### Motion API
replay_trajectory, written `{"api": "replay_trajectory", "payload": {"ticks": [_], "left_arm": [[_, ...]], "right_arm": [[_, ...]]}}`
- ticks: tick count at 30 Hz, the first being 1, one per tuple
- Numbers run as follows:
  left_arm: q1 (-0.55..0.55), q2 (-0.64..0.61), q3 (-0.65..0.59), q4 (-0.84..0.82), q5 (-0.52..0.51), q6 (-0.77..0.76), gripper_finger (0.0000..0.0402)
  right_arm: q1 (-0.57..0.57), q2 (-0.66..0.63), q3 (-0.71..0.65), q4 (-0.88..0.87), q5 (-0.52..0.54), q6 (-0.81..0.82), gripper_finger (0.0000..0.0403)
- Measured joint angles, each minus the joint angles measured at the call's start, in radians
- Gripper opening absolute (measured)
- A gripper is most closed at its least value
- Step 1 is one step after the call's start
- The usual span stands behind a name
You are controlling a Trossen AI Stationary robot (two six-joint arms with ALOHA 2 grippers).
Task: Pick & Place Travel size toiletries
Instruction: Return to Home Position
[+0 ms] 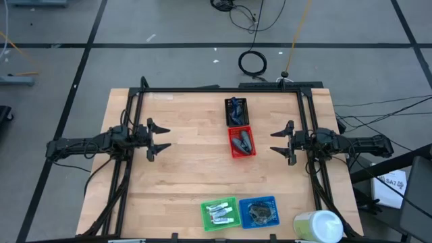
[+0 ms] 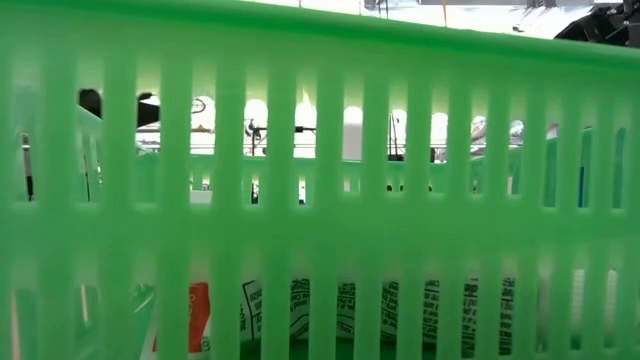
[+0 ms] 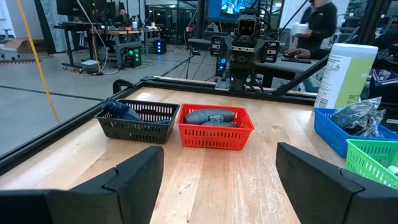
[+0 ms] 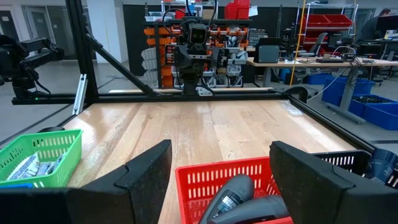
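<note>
Your wooden table (image 1: 189, 169) fills most of the high view, with a dark arm lying along each side of it. The left arm (image 1: 88, 145) reaches in from the left edge and the right arm (image 1: 351, 144) from the right edge, facing each other across the middle. The left gripper (image 1: 162, 137) hangs over bare wood with its fingers spread wide and nothing between them. The right gripper (image 1: 275, 142) is spread just as wide and empty, just beside the red basket (image 1: 243, 156). At the near right corner you can see a big white-and-green cylinder (image 1: 317, 226) next to the blue basket (image 1: 275, 210). You have four small baskets in two pairs. The black basket (image 1: 227, 111) and the red one touch end to end near the far middle of the table. The green basket (image 1: 204, 214) and the blue one sit side by side at the near edge. The green basket's slatted wall blocks nearly all of the low view. All the toiletries you can see lie in baskets: dark blue bottles (image 1: 236, 108) in the black one, grey bottles (image 1: 241, 140) in the red one, thin white tubes (image 1: 220, 213) in the green one, and dark pads (image 1: 258, 212) in clear wrap in the blue one.
</note>
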Motion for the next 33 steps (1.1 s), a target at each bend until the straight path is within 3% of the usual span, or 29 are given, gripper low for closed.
{"api": "replay_trajectory", "payload": {"ticks": [20,33], "left_arm": [[0.000,0.000,0.000,0.000,0.000,0.000,0.0299],[0.000,0.000,0.000,0.000,0.000,0.000,0.0319]], "right_arm": [[0.000,0.000,0.000,0.000,0.000,0.000,0.0260],[0.000,0.000,0.000,0.000,0.000,0.000,0.0260]]}}
